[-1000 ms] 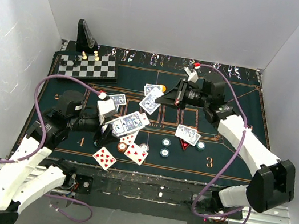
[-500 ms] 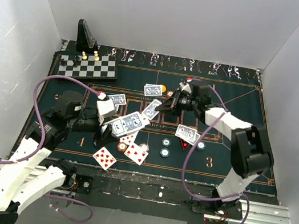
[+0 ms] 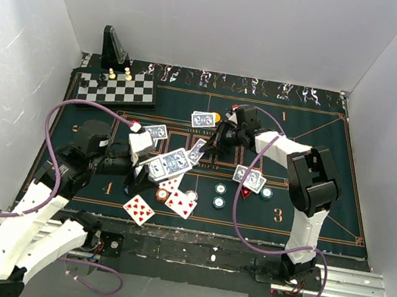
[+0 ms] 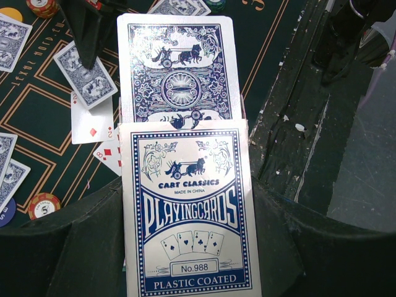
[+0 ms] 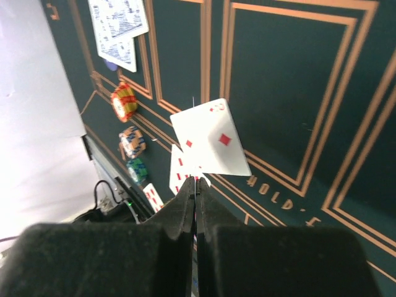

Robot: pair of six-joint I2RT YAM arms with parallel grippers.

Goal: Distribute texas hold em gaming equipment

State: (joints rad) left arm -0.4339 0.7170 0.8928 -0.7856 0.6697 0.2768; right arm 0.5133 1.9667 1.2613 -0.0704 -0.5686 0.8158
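My left gripper [image 3: 150, 168] is gripping a blue-and-white playing-card box [image 4: 189, 216], with one blue-backed card [image 4: 176, 68] sticking out of its far end. My right gripper [image 3: 213, 140] is shut on a blue-backed card [image 3: 198, 151], held just beyond the box. In the right wrist view that card is only a thin edge between the shut fingers [image 5: 185, 204]. A face-up two of diamonds [image 5: 210, 139] lies on the felt below. Face-up red cards [image 3: 181, 203] lie near the front edge. Teal chips [image 3: 219, 195], an orange chip [image 3: 162, 195], a whitish chip [image 3: 191, 194] and a red triangle [image 3: 244, 192] lie mid-table.
Blue-backed card pairs lie at the centre back [image 3: 204, 119], the left [image 3: 157, 132] and the right [image 3: 249, 177]. A chessboard with pawns [image 3: 117, 88] and a black angled stand [image 3: 115, 48] sit at the back left. White walls enclose the green felt table [image 3: 310, 214].
My right gripper has come down with its card, and the arm has folded in toward the middle. The left arm and box have stayed put.
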